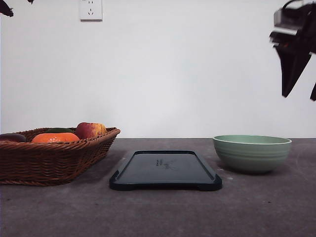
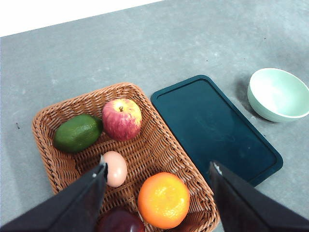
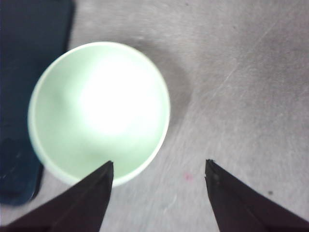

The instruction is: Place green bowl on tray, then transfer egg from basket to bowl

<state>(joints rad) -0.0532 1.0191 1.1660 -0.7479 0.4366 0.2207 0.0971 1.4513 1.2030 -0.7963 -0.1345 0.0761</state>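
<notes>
The green bowl [image 1: 252,152] sits on the table [image 1: 256,207] just right of the empty tray [image 1: 165,170]. The right gripper [image 3: 159,166] hangs open above it, off toward one rim. Closing there could pinch only the edge and tip the bowl.

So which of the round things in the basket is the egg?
The egg is the small pale pinkish-tan oval lying mid-basket, beside the left gripper's finger. It is smaller and plainer than the red-yellow apple, the orange and the green fruit.
</notes>
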